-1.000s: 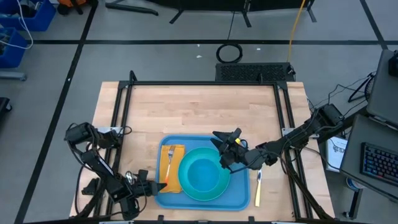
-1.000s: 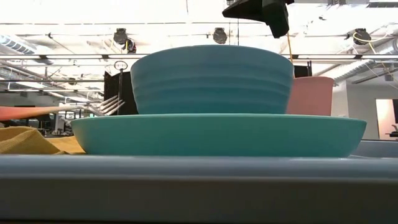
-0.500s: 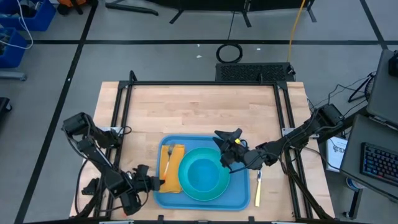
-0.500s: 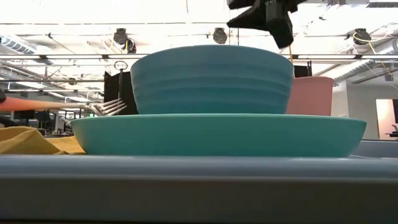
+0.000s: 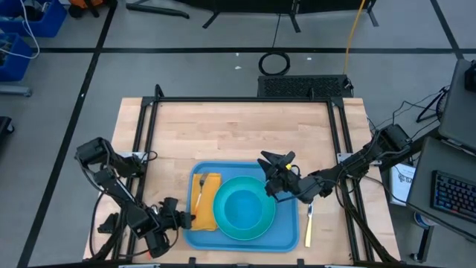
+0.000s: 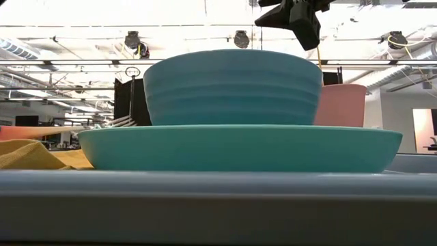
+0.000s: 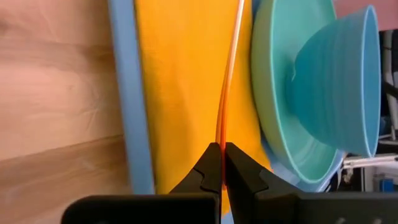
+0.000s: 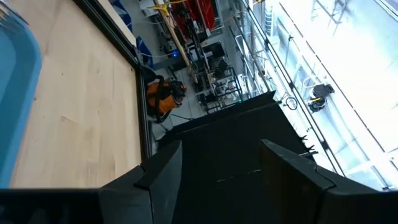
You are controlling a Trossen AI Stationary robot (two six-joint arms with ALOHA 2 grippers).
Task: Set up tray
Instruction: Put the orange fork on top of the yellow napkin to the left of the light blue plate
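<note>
L gripper (image 7: 221,163) pinched closed; R gripper (image 8: 221,163) spread, raised

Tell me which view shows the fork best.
The high view: the whole fork is just above the yellow napkin beside the plate. The left wrist view shows only its orange handle pinched by the left gripper. The low view catches the tines and part of the handle; the right wrist view, nothing.

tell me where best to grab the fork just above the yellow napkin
Grip the fork by the near end of its thin orange handle, coming in low from the near-left edge of the tray. It is held just above the napkin, tines pointing away, with the plate crowding its other side. The left gripper is pinched there.
</note>
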